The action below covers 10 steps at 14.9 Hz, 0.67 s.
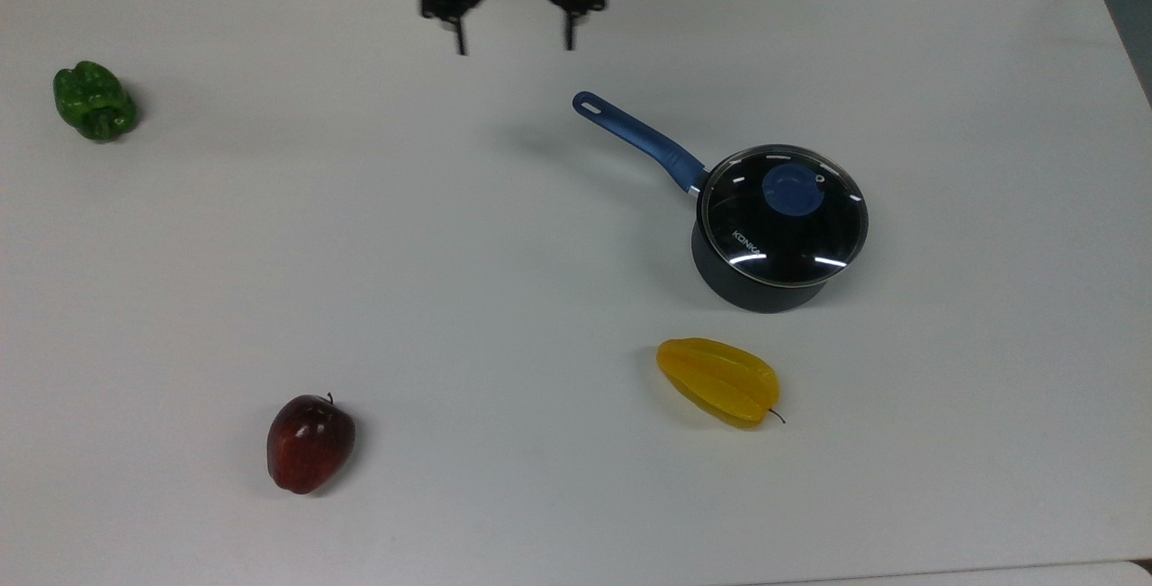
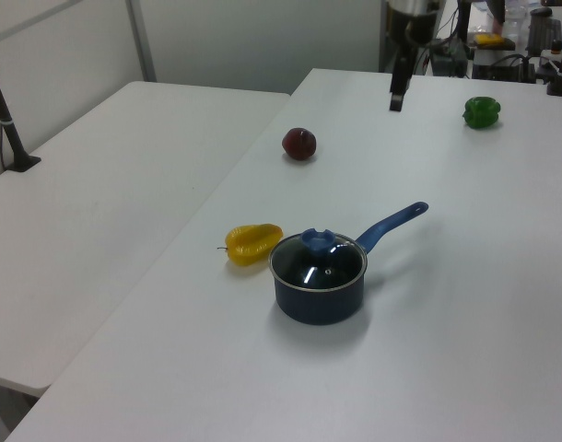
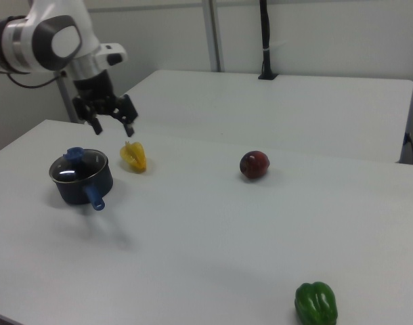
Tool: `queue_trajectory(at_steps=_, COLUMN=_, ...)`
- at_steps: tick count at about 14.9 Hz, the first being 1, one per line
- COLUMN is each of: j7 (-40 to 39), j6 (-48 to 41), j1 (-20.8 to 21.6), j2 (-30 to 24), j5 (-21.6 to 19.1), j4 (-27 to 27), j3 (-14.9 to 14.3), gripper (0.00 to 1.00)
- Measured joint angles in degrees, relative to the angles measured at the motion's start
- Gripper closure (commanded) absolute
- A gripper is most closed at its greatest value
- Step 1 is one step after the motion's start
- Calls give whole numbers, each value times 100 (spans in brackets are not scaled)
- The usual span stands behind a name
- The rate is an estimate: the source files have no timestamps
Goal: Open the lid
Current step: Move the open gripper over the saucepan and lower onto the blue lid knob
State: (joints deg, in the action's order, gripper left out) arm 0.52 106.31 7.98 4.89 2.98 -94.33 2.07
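Top view: lid (image 1: 783,214) well apart from spread fingers (image 1: 462,39).

On the table (image 1: 504,298) in the top view, the lid (image 1: 784,213) sits on the saucepan (image 1: 756,284) at the right, the starfruit (image 1: 718,381) below it, the apple (image 1: 310,442) lower left, the pepper (image 1: 94,101) far left, the gripper (image 1: 514,48) just inside the top edge.

The top view looks steeply down on the worktop (image 1: 450,253) with the saucepan (image 1: 765,284) right of centre. The left view faces the saucepan (image 2: 318,299) from its lid side; the right view faces the saucepan (image 3: 81,186) from the handle side, opposite.
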Motion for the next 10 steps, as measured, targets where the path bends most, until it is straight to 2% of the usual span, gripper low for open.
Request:
queue_trajectory(at_steps=6, j7=678, j6=787, j1=1107, j2=316, j5=-52, j4=-2, j3=24, gripper=0)
queue_trajectory(at_steps=10, j7=1084, j6=1685, j1=1579, j2=747, j5=-52, j4=-9, j3=27, gripper=0)
